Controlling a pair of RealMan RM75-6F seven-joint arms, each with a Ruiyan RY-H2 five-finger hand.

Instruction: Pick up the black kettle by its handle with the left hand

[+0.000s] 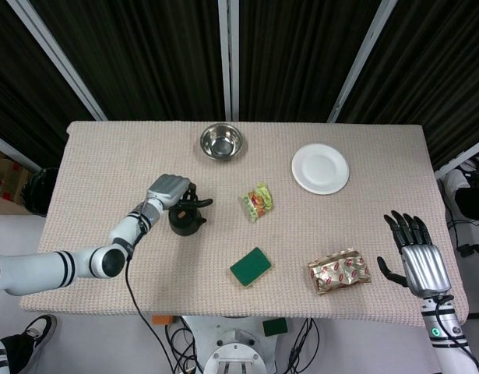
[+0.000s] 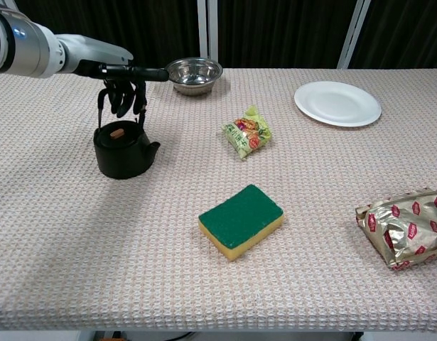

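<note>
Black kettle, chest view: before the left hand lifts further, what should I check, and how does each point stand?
1. Left hand fingers curled around the wire handle of the black kettle: ok.
2. Kettle off the beige woven tablecloth: cannot tell.
3. Kettle upright: ok.
4. Lift path free of the steel bowl and green snack packet: ok.
5. Right hand open, away from the kettle: ok.
</note>
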